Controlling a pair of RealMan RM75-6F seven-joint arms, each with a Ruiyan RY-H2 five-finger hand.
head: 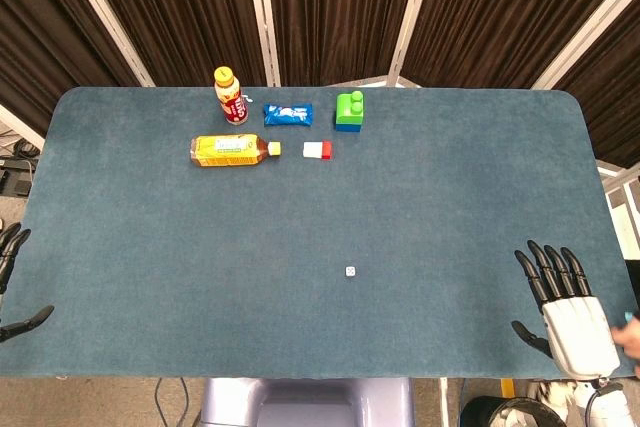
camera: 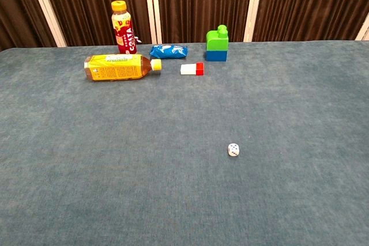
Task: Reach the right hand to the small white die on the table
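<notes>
Two bottles on the table: one upright red-labelled bottle (head: 231, 95) and one yellow tea bottle (head: 232, 150) lying down. One blue snack packet (head: 288, 115), one green-and-blue block (head: 349, 111), one white-and-red block (head: 317, 150), one white die (head: 350, 271).

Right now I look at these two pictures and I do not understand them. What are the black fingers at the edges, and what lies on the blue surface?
They are a robot's two hands. The head view looks down; the chest view looks forward, showing no hands. The right hand and left hand hover open above the table edges, holding nothing. The small white die lies alone. Farther away: a lying yellow bottle, a standing red bottle, a blue packet, a green-and-blue block, and a white-and-red block.
</notes>
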